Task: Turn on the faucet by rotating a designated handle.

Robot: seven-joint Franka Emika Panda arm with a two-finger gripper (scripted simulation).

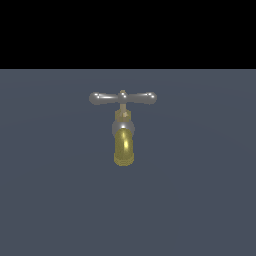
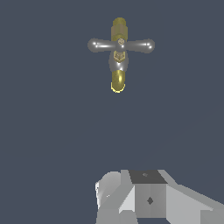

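Note:
The faucet (image 1: 123, 145) stands on the flat grey floor, its yellow-brass spout curving toward the camera in the exterior view. The handle (image 1: 123, 98), a glossy grey crossbar with two bulbous ends and a brass nub at its centre, lies level across the top of the stem. In the wrist view the faucet (image 2: 118, 78) and the handle (image 2: 121, 45) are seen from above, far from the gripper. Only grey blocky parts of my gripper (image 2: 133, 192) show at the picture's edge, well apart from the faucet. Its fingertips do not show. The gripper is out of the exterior view.
The grey floor (image 1: 200, 200) spreads flat around the faucet in both views. A black band fills the upper part of the exterior view beyond the floor's far edge.

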